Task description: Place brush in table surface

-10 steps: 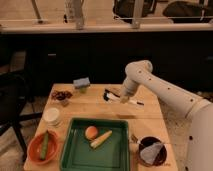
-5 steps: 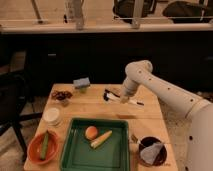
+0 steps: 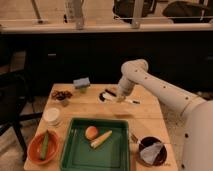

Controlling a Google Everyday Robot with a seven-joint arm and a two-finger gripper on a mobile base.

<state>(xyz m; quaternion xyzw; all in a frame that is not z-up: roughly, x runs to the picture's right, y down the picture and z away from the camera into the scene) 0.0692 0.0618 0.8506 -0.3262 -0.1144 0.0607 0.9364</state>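
The brush (image 3: 120, 98) is held in my gripper above the table surface (image 3: 100, 111) at the back right, its dark round head toward the left and its white handle with a dark tip pointing right. My gripper (image 3: 121, 95) is at the end of the white arm reaching in from the right, and is closed on the middle of the brush.
A green tray (image 3: 70, 155) at the front holds an orange fruit (image 3: 91, 132) and a pale yellow piece (image 3: 101, 139). An orange bowl (image 3: 35, 150), a white cup (image 3: 52, 116), a dark snack bowl (image 3: 62, 95), a blue-grey sponge (image 3: 82, 83) and a dark bowl (image 3: 151, 151) stand around it.
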